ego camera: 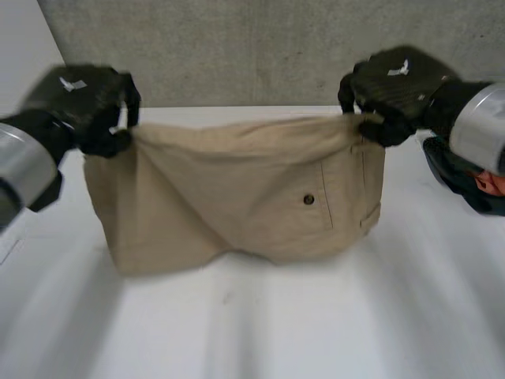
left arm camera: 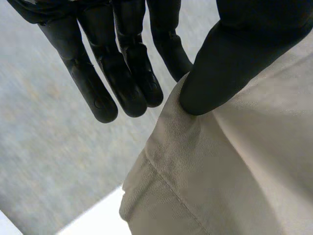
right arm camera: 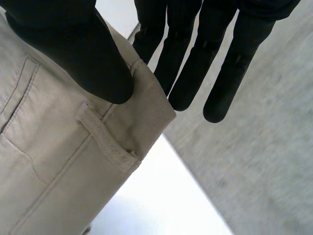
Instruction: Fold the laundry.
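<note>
Beige trousers (ego camera: 237, 197) with a buttoned back pocket (ego camera: 308, 199) hang between my two hands, their lower edge clear of the white table (ego camera: 252, 324). My left hand (ego camera: 91, 106) pinches the trousers' upper left corner. In the left wrist view its thumb (left arm camera: 234, 63) presses the beige cloth (left arm camera: 234, 171) against a finger behind it, while the other fingers (left arm camera: 122, 78) stay straight beside the edge. My right hand (ego camera: 390, 91) holds the right corner. There its thumb (right arm camera: 83, 49) clamps the waistband (right arm camera: 58, 161) just above a belt loop (right arm camera: 105, 142).
A grey wall (ego camera: 260, 47) rises behind the table's far edge. A dark green object (ego camera: 465, 178) with a red patch sits at the table's right side, under my right arm. Bare white table lies in front of the trousers.
</note>
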Robot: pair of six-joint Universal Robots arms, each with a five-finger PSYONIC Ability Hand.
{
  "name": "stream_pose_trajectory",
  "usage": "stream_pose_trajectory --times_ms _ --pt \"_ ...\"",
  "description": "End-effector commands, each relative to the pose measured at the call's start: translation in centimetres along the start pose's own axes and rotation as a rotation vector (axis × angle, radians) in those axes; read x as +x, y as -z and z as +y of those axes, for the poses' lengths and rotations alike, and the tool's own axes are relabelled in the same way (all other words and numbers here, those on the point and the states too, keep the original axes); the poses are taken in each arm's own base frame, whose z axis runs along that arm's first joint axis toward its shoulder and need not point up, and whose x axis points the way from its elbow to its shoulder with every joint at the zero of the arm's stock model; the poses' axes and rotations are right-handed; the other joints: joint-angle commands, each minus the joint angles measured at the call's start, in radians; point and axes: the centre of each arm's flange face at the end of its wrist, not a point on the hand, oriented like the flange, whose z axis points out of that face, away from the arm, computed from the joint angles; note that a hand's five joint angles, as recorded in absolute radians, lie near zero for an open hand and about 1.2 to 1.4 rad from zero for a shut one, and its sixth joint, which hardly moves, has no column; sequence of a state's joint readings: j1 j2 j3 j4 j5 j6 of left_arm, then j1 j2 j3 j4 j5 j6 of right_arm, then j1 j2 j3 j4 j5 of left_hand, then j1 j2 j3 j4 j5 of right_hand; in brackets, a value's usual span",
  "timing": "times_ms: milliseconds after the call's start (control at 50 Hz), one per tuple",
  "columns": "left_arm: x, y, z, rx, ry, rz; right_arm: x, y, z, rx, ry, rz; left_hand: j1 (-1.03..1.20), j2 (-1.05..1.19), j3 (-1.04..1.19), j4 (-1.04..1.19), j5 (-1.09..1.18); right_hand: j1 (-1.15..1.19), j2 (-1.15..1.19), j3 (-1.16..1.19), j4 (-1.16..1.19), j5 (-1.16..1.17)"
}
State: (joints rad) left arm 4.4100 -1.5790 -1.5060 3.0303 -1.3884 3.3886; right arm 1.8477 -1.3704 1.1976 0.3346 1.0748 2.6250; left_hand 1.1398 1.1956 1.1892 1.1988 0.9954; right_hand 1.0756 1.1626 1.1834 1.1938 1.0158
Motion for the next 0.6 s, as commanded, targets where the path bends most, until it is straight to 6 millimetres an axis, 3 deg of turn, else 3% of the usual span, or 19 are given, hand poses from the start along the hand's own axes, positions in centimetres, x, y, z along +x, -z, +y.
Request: stream_pose_trajectory --times_ms 20,80,100,140,160,180,260,320,400,480,560,600 --pt "-0.1 -7.1 3.5 0.037 -0.110 -0.018 -0.5 -6.0 4.0 -0.027 0.051 0.043 0.256 0.201 0.207 0.197 0.226 0.321 0.234 0.213 0.202 0.206" --pt "-1.3 -9.8 1.2 0.210 -0.154 -0.092 0.5 -8.5 3.1 0.073 0.087 0.146 0.256 0.201 0.207 0.197 0.226 0.321 0.234 0.213 0.202 0.206" --pt "-2.5 -11.3 -1.0 0.336 -0.168 -0.166 1.6 -9.9 1.7 0.183 0.108 0.240 0.256 0.201 0.207 0.197 0.226 0.321 0.234 0.213 0.202 0.206" --pt "-3.7 -12.0 -3.6 0.468 -0.165 -0.246 2.8 -10.8 -0.3 0.316 0.122 0.340 0.256 0.201 0.207 0.197 0.226 0.321 0.234 0.213 0.202 0.206" --pt "-4.3 -12.1 -5.2 0.536 -0.160 -0.286 3.5 -11.1 -1.3 0.386 0.128 0.391 0.256 0.201 0.207 0.197 0.226 0.321 0.234 0.213 0.202 0.206" --pt "-5.6 -11.9 -8.0 0.660 -0.142 -0.353 4.5 -11.2 -3.3 0.528 0.135 0.469 0.256 0.201 0.207 0.197 0.226 0.321 0.234 0.213 0.202 0.206" --pt "-7.1 -10.0 -13.7 0.892 -0.057 -0.434 5.9 -10.5 -7.4 0.864 0.159 0.564 0.256 0.201 0.207 0.197 0.226 0.321 0.234 0.213 0.202 0.206" --pt "-6.9 -9.1 -15.1 0.931 -0.024 -0.401 6.3 -9.9 -8.3 0.963 0.178 0.569 0.256 0.201 0.207 0.197 0.226 0.321 0.234 0.213 0.202 0.206" --pt "-5.2 -8.6 -14.7 0.875 -0.010 -0.273 6.1 -10.1 -7.8 0.959 0.158 0.507 0.256 0.201 0.207 0.197 0.226 0.321 0.234 0.213 0.202 0.206" --pt "-3.9 -8.7 -12.0 0.754 -0.010 -0.212 5.4 -10.9 -5.9 0.864 0.132 0.441 0.256 0.201 0.207 0.197 0.226 0.321 0.234 0.213 0.202 0.206" --pt "-3.3 -8.7 -8.2 0.625 -0.005 -0.225 4.6 -11.9 -2.7 0.721 0.093 0.391 0.256 0.201 0.207 0.197 0.226 0.321 0.234 0.213 0.202 0.206" --pt "-2.6 -8.8 -4.9 0.523 -0.008 -0.228 3.9 -12.5 -0.1 0.617 0.075 0.364 0.256 0.201 0.207 0.197 0.226 0.321 0.234 0.213 0.202 0.206"
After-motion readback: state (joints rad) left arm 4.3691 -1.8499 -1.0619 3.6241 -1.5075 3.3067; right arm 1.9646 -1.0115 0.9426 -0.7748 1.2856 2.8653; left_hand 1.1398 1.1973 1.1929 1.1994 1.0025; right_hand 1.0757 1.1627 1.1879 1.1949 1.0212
